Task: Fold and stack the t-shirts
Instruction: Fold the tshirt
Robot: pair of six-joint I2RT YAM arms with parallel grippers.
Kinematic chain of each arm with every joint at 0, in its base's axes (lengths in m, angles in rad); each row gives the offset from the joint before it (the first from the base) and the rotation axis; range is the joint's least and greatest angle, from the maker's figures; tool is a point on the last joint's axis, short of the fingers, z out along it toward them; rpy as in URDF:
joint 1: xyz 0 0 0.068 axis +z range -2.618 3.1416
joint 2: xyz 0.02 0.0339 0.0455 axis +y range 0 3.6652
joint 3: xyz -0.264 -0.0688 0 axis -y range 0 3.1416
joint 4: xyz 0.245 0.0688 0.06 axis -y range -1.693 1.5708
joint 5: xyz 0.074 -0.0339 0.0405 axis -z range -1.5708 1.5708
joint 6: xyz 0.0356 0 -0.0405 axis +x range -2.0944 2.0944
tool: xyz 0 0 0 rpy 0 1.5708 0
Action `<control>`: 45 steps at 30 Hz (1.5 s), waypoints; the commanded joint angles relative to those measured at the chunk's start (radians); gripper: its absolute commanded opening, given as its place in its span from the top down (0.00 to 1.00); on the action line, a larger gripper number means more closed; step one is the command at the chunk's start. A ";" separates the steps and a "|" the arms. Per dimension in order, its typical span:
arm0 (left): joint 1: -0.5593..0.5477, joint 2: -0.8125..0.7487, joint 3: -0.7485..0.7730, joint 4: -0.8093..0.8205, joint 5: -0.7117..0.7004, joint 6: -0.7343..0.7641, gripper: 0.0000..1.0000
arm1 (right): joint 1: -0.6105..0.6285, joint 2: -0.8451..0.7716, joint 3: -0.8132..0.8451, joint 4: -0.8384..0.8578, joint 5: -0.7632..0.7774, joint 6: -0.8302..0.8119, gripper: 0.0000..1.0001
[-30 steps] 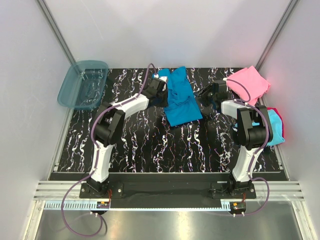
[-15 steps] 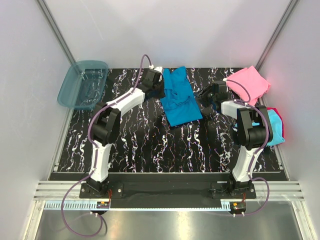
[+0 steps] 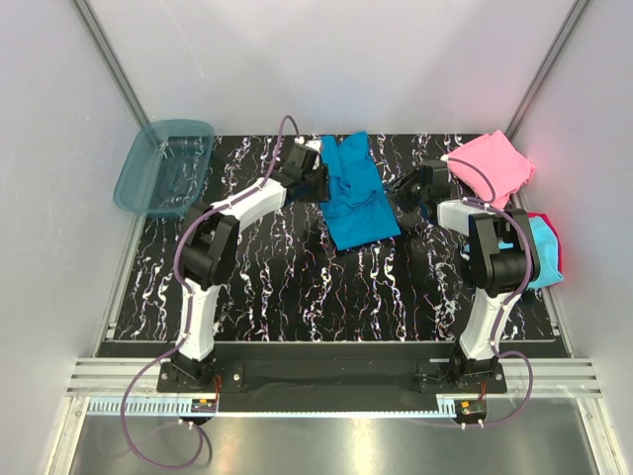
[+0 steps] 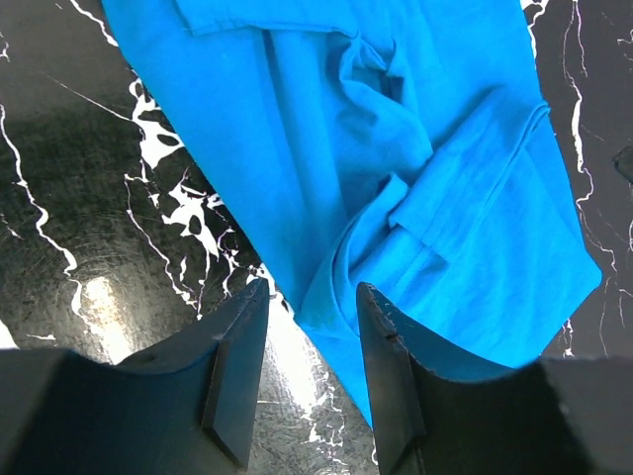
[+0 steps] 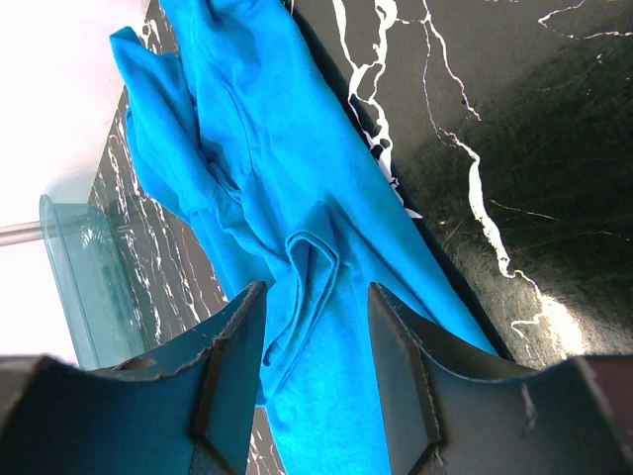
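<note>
At teal t-shirt's (image 3: 354, 193) sides: spread, empty left pincer (image 4: 310, 297) and right pincer (image 5: 316, 292). Folding stage; next, probably: pinch hem, fold over.

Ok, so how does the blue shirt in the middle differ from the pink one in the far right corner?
The blue shirt lies stretched out long and rumpled, with loose folds; the pink shirt is gathered into a compact folded bundle. The blue shirt covers more of the table than the pink shirt. The blue shirt sits mid-table, the pink shirt at the far right edge. Both are plain, single-coloured cloth.
</note>
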State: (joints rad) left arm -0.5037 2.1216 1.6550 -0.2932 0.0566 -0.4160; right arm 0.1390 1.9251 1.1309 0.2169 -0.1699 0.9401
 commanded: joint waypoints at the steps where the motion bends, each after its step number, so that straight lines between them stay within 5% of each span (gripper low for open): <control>1: -0.007 -0.015 0.009 0.037 0.034 0.000 0.54 | -0.004 -0.041 0.000 0.038 -0.003 0.003 0.48; 27: -0.045 0.021 -0.078 0.069 0.045 -0.017 0.58 | -0.015 -0.074 -0.006 0.049 -0.013 0.020 0.48; 35: -0.045 0.011 -0.072 0.072 0.038 -0.015 1.00 | -0.015 -0.066 -0.003 0.049 -0.014 0.020 0.48; 45: -0.044 -0.043 -0.077 0.098 -0.004 -0.023 1.00 | -0.015 -0.055 -0.005 0.055 -0.016 0.019 0.49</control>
State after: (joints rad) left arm -0.5465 2.1311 1.5528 -0.2359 0.0883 -0.4416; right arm 0.1287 1.9087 1.1267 0.2245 -0.1776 0.9550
